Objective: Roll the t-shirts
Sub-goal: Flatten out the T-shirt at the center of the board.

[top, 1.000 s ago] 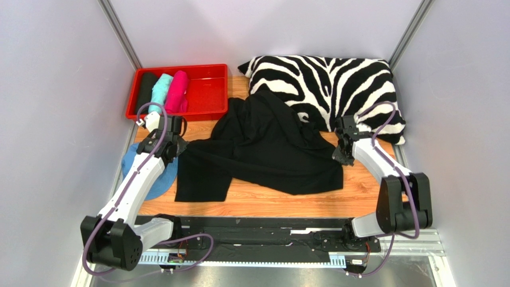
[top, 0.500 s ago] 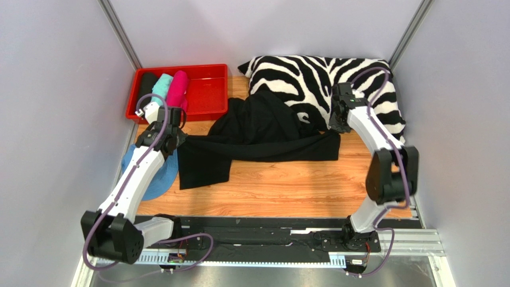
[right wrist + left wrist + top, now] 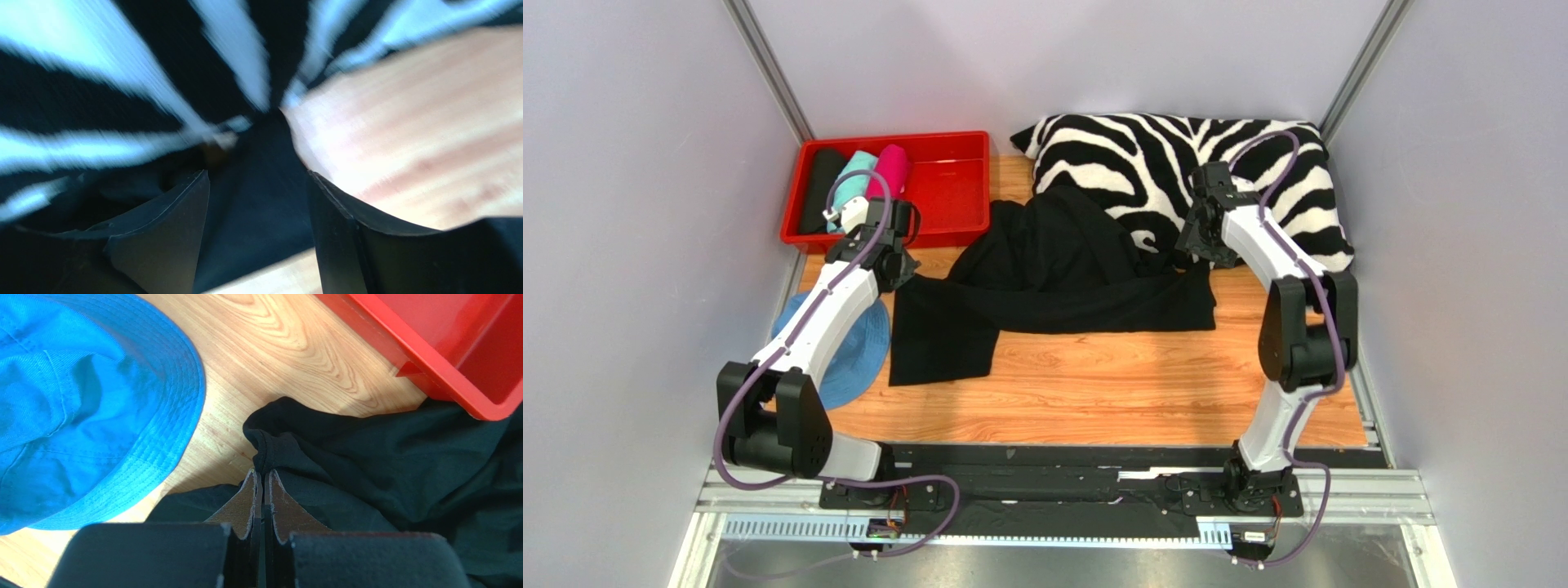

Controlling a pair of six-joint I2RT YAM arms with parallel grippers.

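Change: within 1 s, both arms had carried the near hem of the black t-shirt (image 3: 1063, 276) toward the far side, leaving a shorter band across the table (image 3: 1112, 380).
Meaning: probably a first fold before rolling; 3 rolls were done, and this looked like the 4th.
Hat (image 3: 852, 358): blue stitched cotton with a round brim, lying near the left edge.
Tray (image 3: 952, 184): glossy red plastic holding a black roll (image 3: 817, 190), a teal roll (image 3: 849, 181) and a pink roll (image 3: 889, 169) side by side.
Left gripper (image 3: 263, 478): pads pinched together on the shirt's left edge.
Shirt: matte, soft and creased, bunched against the pillow.
Right gripper (image 3: 258, 184): fingers stood wide apart over the shirt's right end, gripping nothing; the view was blurred.
Pillow (image 3: 1161, 153): plump, zebra-striped.
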